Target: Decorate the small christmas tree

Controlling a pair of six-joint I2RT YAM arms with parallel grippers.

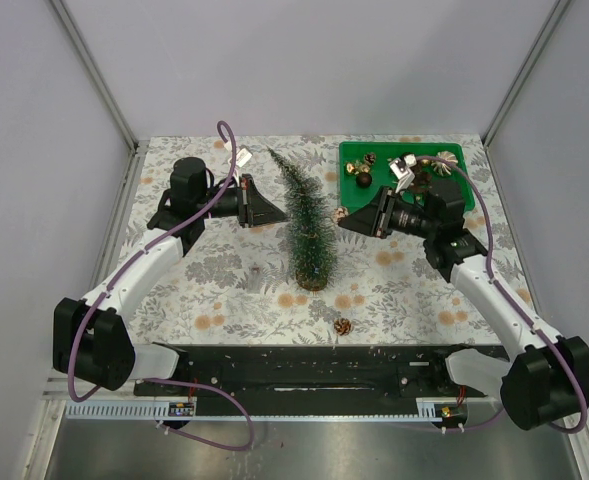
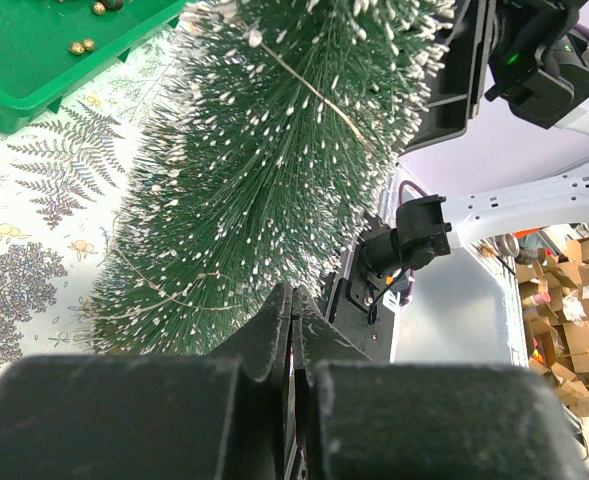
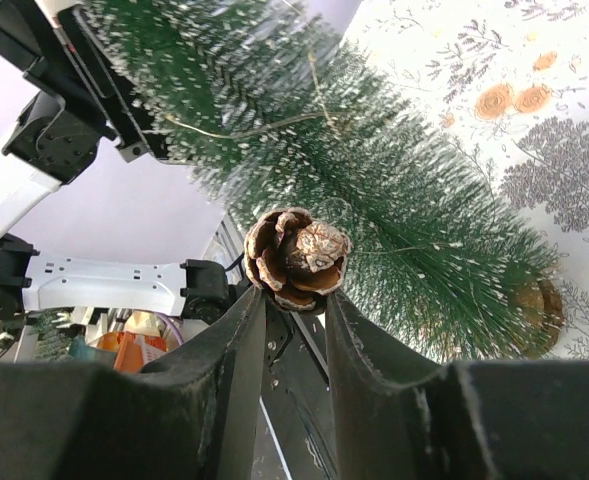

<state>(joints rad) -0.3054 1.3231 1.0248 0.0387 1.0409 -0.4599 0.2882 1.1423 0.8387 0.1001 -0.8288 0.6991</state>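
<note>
The small christmas tree (image 1: 309,222) stands upright mid-table on its wooden disc base (image 1: 312,281), with a thin gold thread (image 2: 314,95) strung across its frosted bristles. My left gripper (image 1: 274,212) is shut right at the tree's left side; in the left wrist view its jaws (image 2: 292,292) are pressed together with nothing visible between them. My right gripper (image 1: 346,218) is at the tree's right side, shut on a brown pine cone (image 3: 296,258). The cone is held at the fingertips, close to the branches (image 3: 404,190).
A green tray (image 1: 444,172) of ornaments sits at the back right, behind my right arm, and its corner shows in the left wrist view (image 2: 34,50). A second pine cone (image 1: 343,326) lies on the floral tablecloth in front of the tree. Walls enclose the table.
</note>
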